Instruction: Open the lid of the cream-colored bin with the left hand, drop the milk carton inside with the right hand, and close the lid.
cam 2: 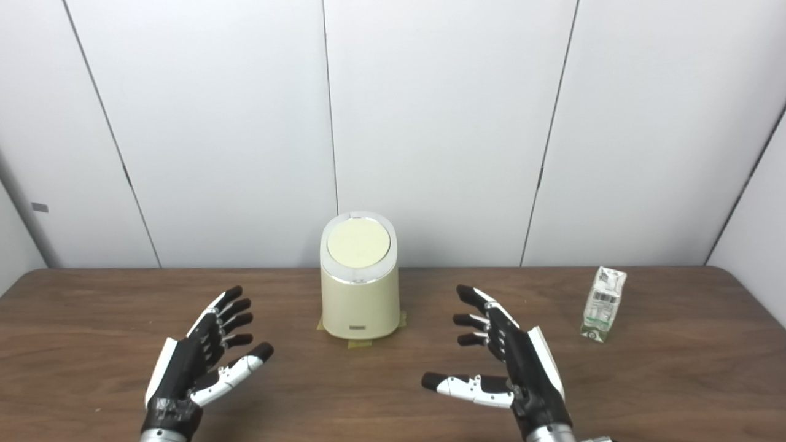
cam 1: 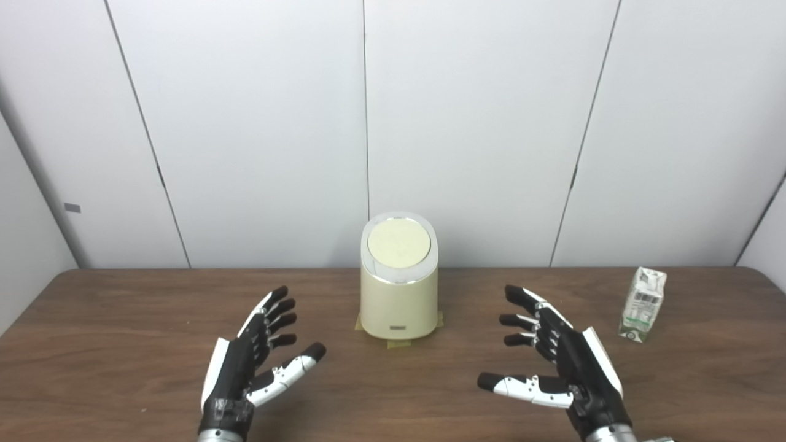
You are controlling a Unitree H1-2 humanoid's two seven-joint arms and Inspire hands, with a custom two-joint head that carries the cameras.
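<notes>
A cream-colored bin (cam 1: pixel 399 301) stands upright at the middle of the brown table, its round lid (cam 1: pixel 398 242) down and tilted toward me. A small white and green milk carton (cam 1: pixel 642 304) stands upright at the right, far from the bin. My left hand (cam 1: pixel 255 353) is open and empty, low over the table to the bin's front left. My right hand (cam 1: pixel 552 356) is open and empty, to the bin's front right, between the bin and the carton. In the right eye view the bin (cam 2: pixel 359 294), the carton (cam 2: pixel 603 304) and both hands show the same way.
The wooden table (cam 1: pixel 123 344) runs the full width, with its back edge against white wall panels. Strips of yellowish tape (cam 1: pixel 399 342) lie under the bin's base.
</notes>
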